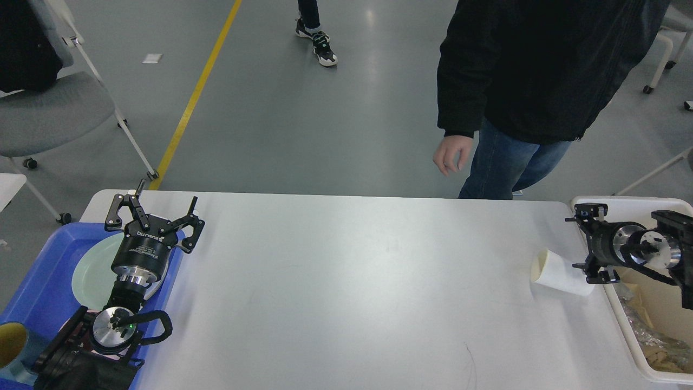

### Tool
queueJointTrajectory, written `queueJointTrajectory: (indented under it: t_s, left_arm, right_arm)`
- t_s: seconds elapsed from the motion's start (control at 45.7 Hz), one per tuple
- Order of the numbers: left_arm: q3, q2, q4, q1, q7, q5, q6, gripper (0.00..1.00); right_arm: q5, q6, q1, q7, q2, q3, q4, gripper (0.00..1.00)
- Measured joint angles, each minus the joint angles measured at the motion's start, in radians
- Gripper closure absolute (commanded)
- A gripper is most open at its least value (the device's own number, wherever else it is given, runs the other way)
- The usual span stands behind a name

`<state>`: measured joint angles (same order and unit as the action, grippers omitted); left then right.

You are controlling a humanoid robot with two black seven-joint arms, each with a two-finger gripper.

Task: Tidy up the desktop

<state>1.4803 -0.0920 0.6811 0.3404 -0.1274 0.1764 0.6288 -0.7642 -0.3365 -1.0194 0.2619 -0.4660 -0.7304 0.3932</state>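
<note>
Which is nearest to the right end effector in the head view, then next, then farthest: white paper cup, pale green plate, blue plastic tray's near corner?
From the right end effector:
1. White paper cup, lying beside it on the desktop.
2. Pale green round plate, far left.
3. Blue plastic tray, near-left corner.

Cup [560, 273] on desktop [346, 281], right.

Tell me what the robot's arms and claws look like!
Both arms are black. The left gripper has two black jointed fingers on a round black body with white writing, above a shiny silver ring. A black cable loops beside a silver disc with a little green light. The right gripper is black too, on a black and silver wrist, seen side-on.
</note>
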Motion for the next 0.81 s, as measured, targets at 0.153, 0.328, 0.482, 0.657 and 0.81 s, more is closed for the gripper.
queueJointTrajectory:
  t_s: [0.153, 0.328, 0.482, 0.657, 0.81]
  left_arm:
    - [0.0, 0.0, 0.0, 0.0, 0.0, 0.0, 0.0, 0.04]
    - [0.0, 0.0, 0.0, 0.0, 0.0, 0.0, 0.0, 0.04]
    - [0.0, 0.0, 0.0, 0.0, 0.0, 0.0, 0.0, 0.04]
    - [0.0, 0.0, 0.0, 0.0, 0.0, 0.0, 0.0, 0.04]
    - [0.0, 0.0, 0.0, 0.0, 0.0, 0.0, 0.0, 0.04]
  right_arm:
    - [-0.013, -0.008, -0.052, 0.145, -0.03, 0.043, 0.031, 0.0]
    - [-0.037, 0.001, -0.022, 0.22, -0.084, 0.217, 0.026, 0.02]
    - [-0.067, 0.007, 0.08, 0.226, -0.055, 0.348, -0.081, 0.0]
    - [-0.069, 0.0, 0.145, 0.229, -0.033, 0.454, -0.124, 0.0]
    - [-0.065, -0.008, 0.175, 0.242, -0.038, 0.47, -0.121, 0.0]
